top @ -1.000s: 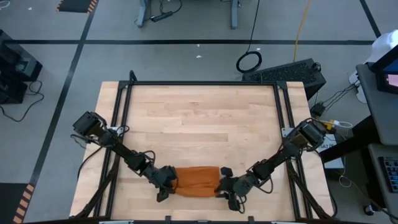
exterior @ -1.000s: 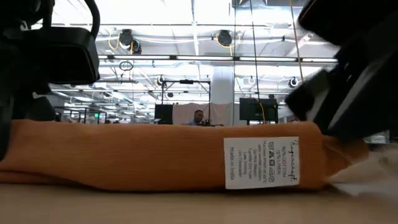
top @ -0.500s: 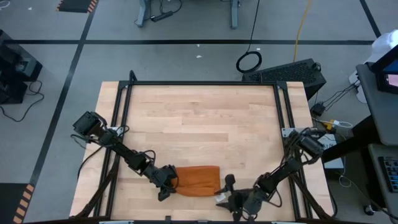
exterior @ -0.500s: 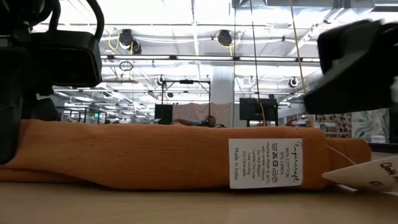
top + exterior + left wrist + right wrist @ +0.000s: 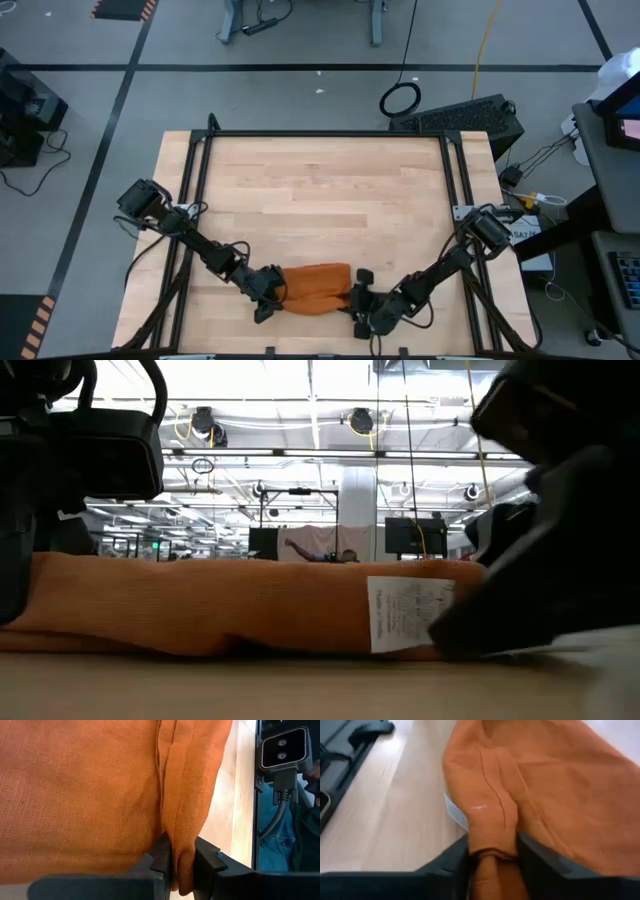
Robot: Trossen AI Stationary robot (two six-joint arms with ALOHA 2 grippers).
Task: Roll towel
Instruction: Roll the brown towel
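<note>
High view: the towel (image 5: 316,287) lies bunched at the surface's (image 5: 320,190) near edge, with the left tool (image 5: 272,293) and right tool (image 5: 358,300) at its opposite ends.

Left wrist view: fingers (image 5: 162,854) pinch a towel fold.

Right wrist view: fingers (image 5: 461,855) pinch the towel's corner.

You have a pale wood-plank table (image 5: 320,200) edged by a black metal frame (image 5: 325,133), and the only thing lying on it is the rust-orange towel (image 5: 316,287), bunched into a flattened roll near the front edge, its white tag (image 5: 400,615) facing the low camera.
</note>
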